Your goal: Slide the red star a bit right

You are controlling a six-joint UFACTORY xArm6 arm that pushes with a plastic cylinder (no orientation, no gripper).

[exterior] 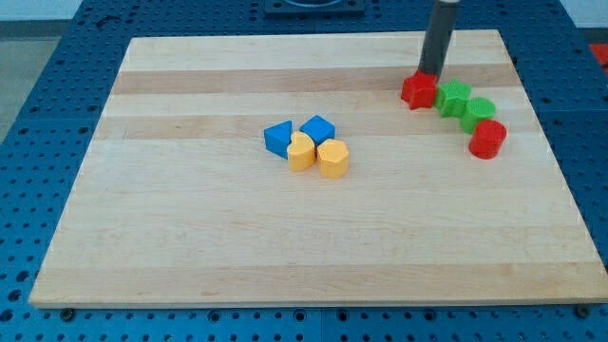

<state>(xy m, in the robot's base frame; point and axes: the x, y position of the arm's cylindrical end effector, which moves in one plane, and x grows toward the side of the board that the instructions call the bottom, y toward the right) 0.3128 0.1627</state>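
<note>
The arm has no gripper, only a dark rod, so nothing is held or squeezed. The rod's tip (pixel 428 73) sits right at the top edge of the red star (pixel 418 91), near the board's top on the view's right. It looks like it touches the star, but I cannot be sure from here.

Just to the right of the red star is a green star (pixel 453 98), touching it or almost. After that come another green block (pixel 479 111) and a red round block (pixel 487 139), in a line slanting down to the right. Far away in the middle of the wooden board (pixel 190 237) sit two blue blocks (pixel 278 138) (pixel 318 127) and two yellow blocks (pixel 301 152) (pixel 333 158), all bunched together.

I think the push has not really started. The tip is behind the star, not on its left side. It probably needs to go round to the left first, then push gently right. The green star is in the way and will likely get bumped along.
</note>
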